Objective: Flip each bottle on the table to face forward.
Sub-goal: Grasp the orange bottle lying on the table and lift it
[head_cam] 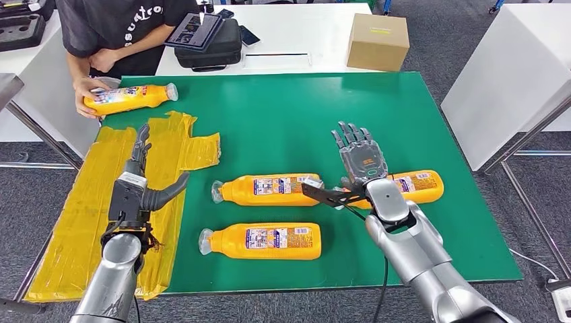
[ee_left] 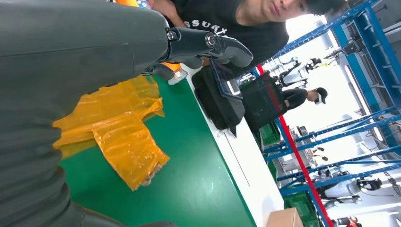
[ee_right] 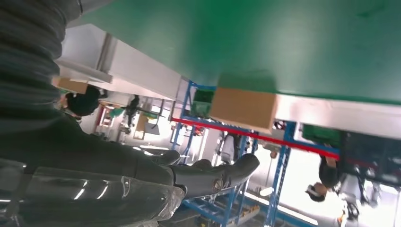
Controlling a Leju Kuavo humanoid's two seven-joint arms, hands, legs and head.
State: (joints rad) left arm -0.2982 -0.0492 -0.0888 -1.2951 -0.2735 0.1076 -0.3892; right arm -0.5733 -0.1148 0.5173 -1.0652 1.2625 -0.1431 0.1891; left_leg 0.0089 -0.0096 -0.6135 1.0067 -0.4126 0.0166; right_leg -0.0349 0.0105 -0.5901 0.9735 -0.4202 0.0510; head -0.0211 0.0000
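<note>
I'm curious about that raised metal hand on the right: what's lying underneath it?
An orange bottle lies on the green mat beneath the right hand. Its label end shows; the arm covers its cap end.

Orange bottles (head_cam: 270,190) lie on a green mat (head_cam: 283,121) beside yellow tape (head_cam: 87,208).

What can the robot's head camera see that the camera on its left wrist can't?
Head view: three orange bottles lying on the mat, at and, plus the open right hand above them.

Left wrist view: blue racks far behind the table.

Both: the green mat, the yellow tape patch, the left hand, the black bag and a person in a black shirt.
</note>
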